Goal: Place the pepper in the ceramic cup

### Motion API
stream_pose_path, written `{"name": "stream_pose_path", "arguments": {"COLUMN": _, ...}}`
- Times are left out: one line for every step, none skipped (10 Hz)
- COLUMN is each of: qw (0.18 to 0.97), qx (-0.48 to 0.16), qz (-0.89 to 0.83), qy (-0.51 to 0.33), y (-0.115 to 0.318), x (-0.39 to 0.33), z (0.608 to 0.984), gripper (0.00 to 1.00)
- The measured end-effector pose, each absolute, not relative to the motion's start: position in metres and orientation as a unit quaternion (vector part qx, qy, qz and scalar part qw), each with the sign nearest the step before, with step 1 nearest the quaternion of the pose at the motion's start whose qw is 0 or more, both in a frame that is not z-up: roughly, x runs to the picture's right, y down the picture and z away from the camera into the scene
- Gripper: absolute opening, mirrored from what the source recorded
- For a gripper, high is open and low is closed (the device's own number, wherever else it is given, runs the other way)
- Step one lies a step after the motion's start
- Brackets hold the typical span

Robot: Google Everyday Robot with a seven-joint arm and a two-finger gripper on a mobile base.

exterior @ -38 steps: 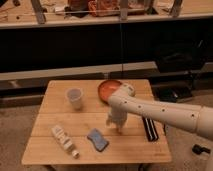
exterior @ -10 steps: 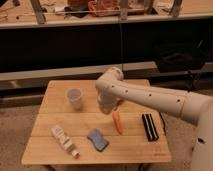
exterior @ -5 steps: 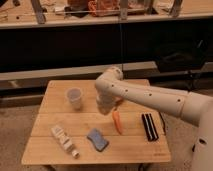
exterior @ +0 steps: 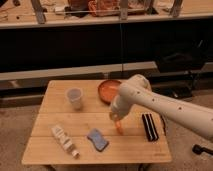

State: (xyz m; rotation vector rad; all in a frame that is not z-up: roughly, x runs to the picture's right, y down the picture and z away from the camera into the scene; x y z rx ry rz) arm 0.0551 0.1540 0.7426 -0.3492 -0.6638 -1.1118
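Gripper (exterior: 116, 118) has moved across onto the pepper (exterior: 119, 128); grasp cannot be told. Pepper lies on the table (exterior: 125, 150), apart from the ceramic cup (exterior: 75, 97).

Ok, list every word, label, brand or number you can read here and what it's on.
No text can be read anywhere in this view.
The pale bottle lying front left on the table: markings too blurred to read.
No markings show on the ceramic cup, pepper, orange bowl, blue sponge or black case.
The end effector, down at the pepper, bears no readable marking.
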Motion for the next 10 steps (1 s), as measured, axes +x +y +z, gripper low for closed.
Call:
{"name": "stream_pose_path", "arguments": {"qw": 0.771, "qx": -0.157, "qz": -0.528, "qy": -0.320, "y": 0.162, "x": 0.060, "z": 0.744, "gripper": 0.80}}
{"name": "stream_pose_path", "arguments": {"qw": 0.758, "qx": -0.157, "qz": -0.541, "qy": -0.330, "y": 0.169, "x": 0.060, "z": 0.748, "gripper": 0.80}}
{"name": "stream_pose_path", "arguments": {"qw": 0.749, "qx": -0.164, "qz": -0.547, "qy": -0.334, "y": 0.174, "x": 0.064, "z": 0.752, "gripper": 0.80}}
{"name": "stream_pose_path", "arguments": {"qw": 0.740, "qx": -0.177, "qz": -0.557, "qy": -0.333, "y": 0.175, "x": 0.071, "z": 0.757, "gripper": 0.80}}
{"name": "stream_pose_path", "arguments": {"qw": 0.732, "qx": -0.188, "qz": -0.566, "qy": -0.331, "y": 0.174, "x": 0.073, "z": 0.762, "gripper": 0.80}}
{"name": "stream_pose_path", "arguments": {"qw": 0.723, "qx": -0.195, "qz": -0.576, "qy": -0.329, "y": 0.173, "x": 0.078, "z": 0.766, "gripper": 0.80}}
{"name": "stream_pose_path", "arguments": {"qw": 0.718, "qx": -0.198, "qz": -0.582, "qy": -0.327, "y": 0.172, "x": 0.085, "z": 0.767, "gripper": 0.80}}
{"name": "stream_pose_path", "arguments": {"qw": 0.709, "qx": -0.205, "qz": -0.590, "qy": -0.327, "y": 0.173, "x": 0.098, "z": 0.770, "gripper": 0.80}}
{"name": "stream_pose_path", "arguments": {"qw": 0.700, "qx": -0.211, "qz": -0.598, "qy": -0.328, "y": 0.175, "x": 0.107, "z": 0.772, "gripper": 0.80}}
{"name": "stream_pose_path", "arguments": {"qw": 0.690, "qx": -0.215, "qz": -0.607, "qy": -0.329, "y": 0.177, "x": 0.114, "z": 0.777, "gripper": 0.80}}
